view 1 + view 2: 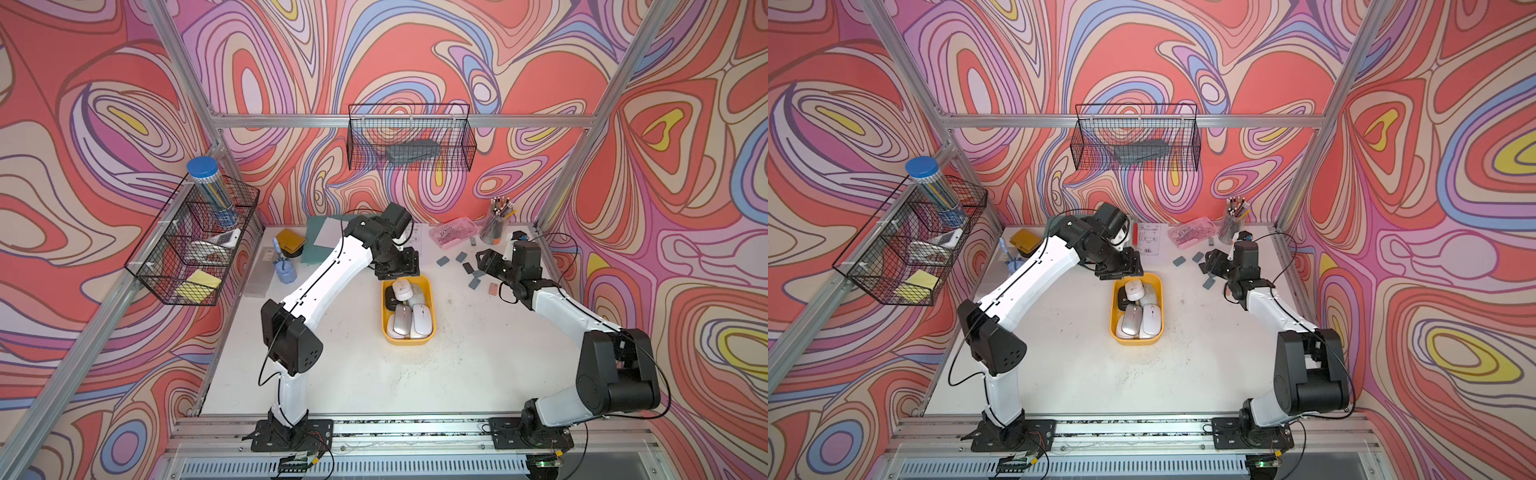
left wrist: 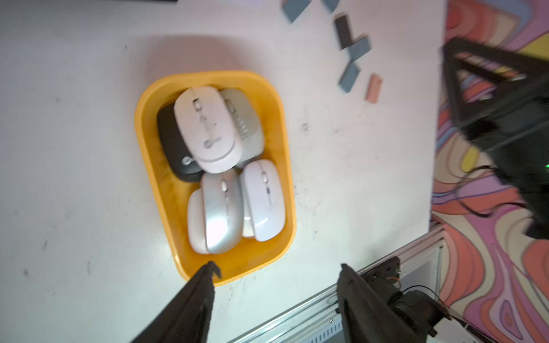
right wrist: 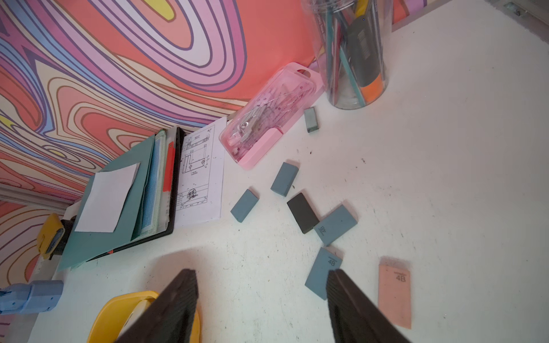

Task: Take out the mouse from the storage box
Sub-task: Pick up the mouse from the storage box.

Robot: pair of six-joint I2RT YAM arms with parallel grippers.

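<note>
in both top views the white table lay bare across the lower middle of the frame, the widest open room for setting a mouse down; just above it, at frame centre, the yellow storage box sat lengthwise, packed with mice touching and overlapping; the white mouse lay on top at the box's upper end, resting across a black mouse and a grey mouse, and looked the easiest pick; the left gripper hung over that upper end, jaws spread and holding nothing; a clean take would likely mean coming straight down on the top mouse, fingers across its narrow sides, clear of the yellow rim and the neighbours, then lifting vertically so nothing dragged along; the box's walls stood close to the mice, leaving little room for a finger at the sides; right of centre the right gripper hung with jaws spread and empty above scattered erasers; at the table's upper right a pink case and a pencil cup crowded the back edge, well apart from the box
</note>
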